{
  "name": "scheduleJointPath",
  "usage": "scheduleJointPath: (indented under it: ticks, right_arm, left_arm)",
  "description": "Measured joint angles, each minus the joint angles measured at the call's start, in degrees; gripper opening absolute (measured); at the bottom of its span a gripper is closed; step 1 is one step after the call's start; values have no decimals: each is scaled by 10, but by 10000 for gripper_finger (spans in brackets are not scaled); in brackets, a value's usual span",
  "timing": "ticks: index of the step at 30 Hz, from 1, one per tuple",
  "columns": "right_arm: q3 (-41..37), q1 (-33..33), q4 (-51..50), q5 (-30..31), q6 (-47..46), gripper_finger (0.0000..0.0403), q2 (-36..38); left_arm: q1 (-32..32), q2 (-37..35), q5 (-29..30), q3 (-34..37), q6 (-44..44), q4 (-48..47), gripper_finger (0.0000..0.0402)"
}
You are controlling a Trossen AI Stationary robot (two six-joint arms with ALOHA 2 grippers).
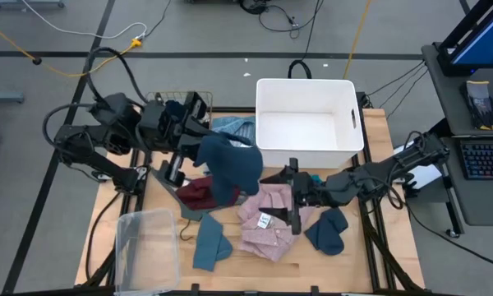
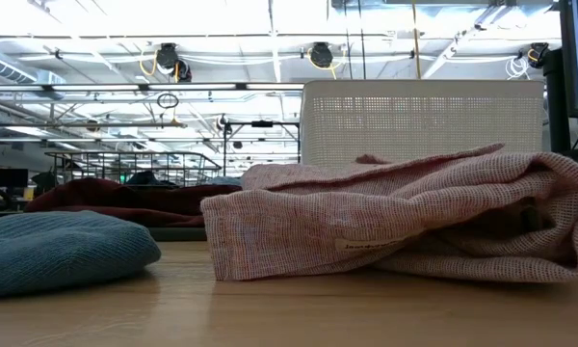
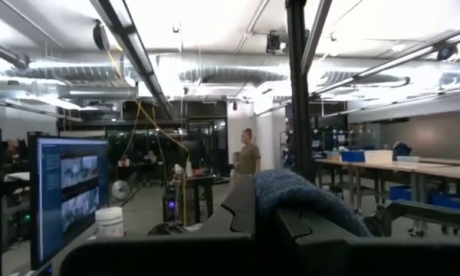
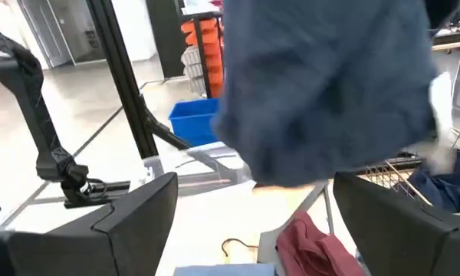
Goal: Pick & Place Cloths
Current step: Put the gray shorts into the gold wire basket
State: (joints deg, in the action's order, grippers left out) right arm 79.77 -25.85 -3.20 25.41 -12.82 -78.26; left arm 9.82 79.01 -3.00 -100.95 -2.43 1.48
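Note:
My left gripper (image 1: 199,140) is raised over the table's left half, shut on a slate-blue cloth (image 1: 232,171) that hangs below it. In the left wrist view the cloth (image 3: 299,195) bulges up between the dark fingers. My right gripper (image 1: 291,196) is open and points toward the table's left, high above the pink tagged shirt (image 1: 267,218). Its wrist view shows the hanging cloth (image 4: 322,84) ahead of the open fingers (image 4: 253,222). The pink shirt (image 2: 385,212) lies crumpled on the table. A maroon piece (image 1: 199,193) lies beside it, partly under the hanging cloth. My left gripper pinches the slate-blue cloth by a bunched upper part (image 3: 291,192) between its two fingers, which lie about level. The cloth hangs slack below the hold. Its lower end (image 1: 230,197) reaches down over the maroon piece; whether it touches, I cannot tell.
A white bin (image 1: 308,123) stands at the far edge, a wire basket (image 1: 174,100) at the far left. A clear plastic tub (image 1: 148,247) sits near left. A light blue striped shirt (image 1: 234,127), a teal piece (image 1: 209,242) and a dark blue piece (image 1: 329,232) lie on the table.

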Motion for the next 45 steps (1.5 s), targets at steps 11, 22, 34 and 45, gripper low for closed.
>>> scheduleJointPath:
  ticks: [11,22,34,45]
  right_arm:
    - [0,20,55,-1,0,343,-5]
    - [0,45,59,-4,0,343,-13]
    - [0,45,58,-2,2,237,-12]
    - [0,44,38,-2,30,13,-12]
  left_arm:
    - [-1,1,0,0,0,-14,0]
    - [-1,11,0,0,2,-8,0]
    - [-2,26,-3,0,2,16,0]
    - [-3,28,-7,0,30,8,0]
